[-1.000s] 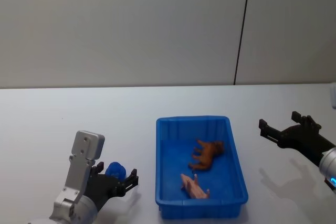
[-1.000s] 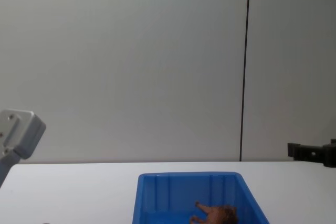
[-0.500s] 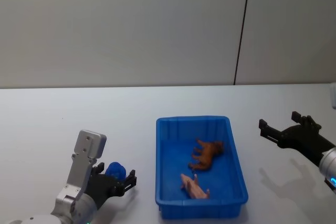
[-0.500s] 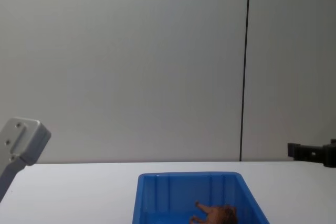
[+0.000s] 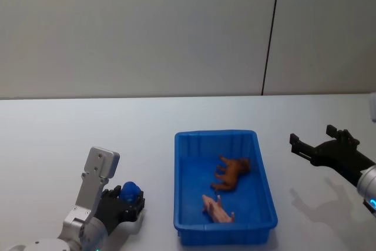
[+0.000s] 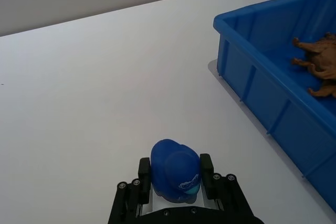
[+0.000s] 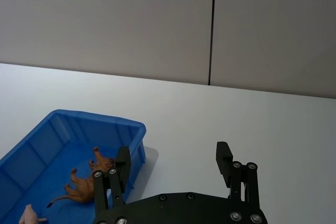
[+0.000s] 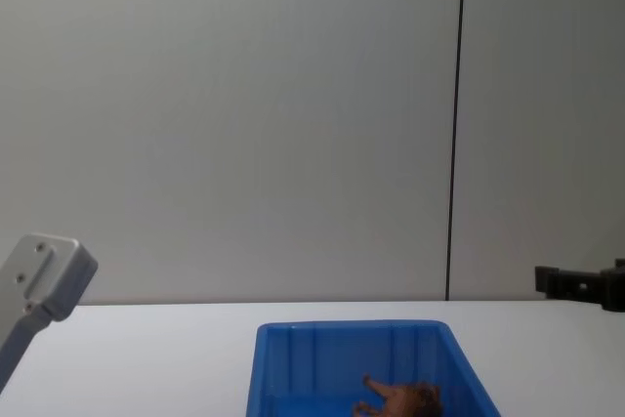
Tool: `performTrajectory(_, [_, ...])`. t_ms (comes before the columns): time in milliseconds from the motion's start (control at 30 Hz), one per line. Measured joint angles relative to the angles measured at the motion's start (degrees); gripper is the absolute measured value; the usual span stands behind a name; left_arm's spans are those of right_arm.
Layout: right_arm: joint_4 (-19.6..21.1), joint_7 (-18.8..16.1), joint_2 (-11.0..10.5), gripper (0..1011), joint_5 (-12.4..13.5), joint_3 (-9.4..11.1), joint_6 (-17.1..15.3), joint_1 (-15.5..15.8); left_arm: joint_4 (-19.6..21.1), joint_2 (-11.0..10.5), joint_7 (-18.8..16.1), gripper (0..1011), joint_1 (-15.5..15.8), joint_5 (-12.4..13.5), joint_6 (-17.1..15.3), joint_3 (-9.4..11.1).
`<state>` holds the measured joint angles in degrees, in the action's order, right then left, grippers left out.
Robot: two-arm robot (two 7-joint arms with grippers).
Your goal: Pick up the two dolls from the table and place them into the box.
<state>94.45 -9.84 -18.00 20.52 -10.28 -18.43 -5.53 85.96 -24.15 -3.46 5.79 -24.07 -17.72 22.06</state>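
Near the table's point(image 5: 53, 145) front-left edge: left gripper point(image 6: 176, 182), fingers clamped on the blue toy point(image 6: 175, 169).
Box point(image 5: 180, 216): to the toy's right, near.
Right gripper point(image 5: 317, 148): fingers apart, idle beyond the box's right wall.

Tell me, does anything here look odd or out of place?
One thing: besides the brown doll, a small pink toy animal lies in the blue box. The blue doll sits squarely between the left gripper fingers on the table; nothing is spilled or damaged.

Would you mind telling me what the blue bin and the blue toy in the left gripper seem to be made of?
Blue bin: likely moulded plastic, with glossy ribbed walls and a rolled rim. Blue toy between the left gripper's fingers: smooth, rounded, faint sheen, probably soft plastic or rubber rather than fuzzy.
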Motion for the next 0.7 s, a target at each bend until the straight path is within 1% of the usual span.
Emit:
performTrajectory(133, [0.0,0.0,0.0,1001,0.0,0.0,0.0,0.0,-0.4,0.2,0.2,552,0.1,0.3,0.1,0.0])
performTrajectory(467, [0.0,0.0,0.0,1001,0.0,0.0,0.0,0.0,-0.8,0.3,0.4,488,0.2,1.3,0.5,-0.2])
performTrajectory(700, [0.0,0.0,0.0,1001,0.0,0.0,0.0,0.0,0.8,-0.2,0.4,444,0.0,2.9,2.2,-0.7])
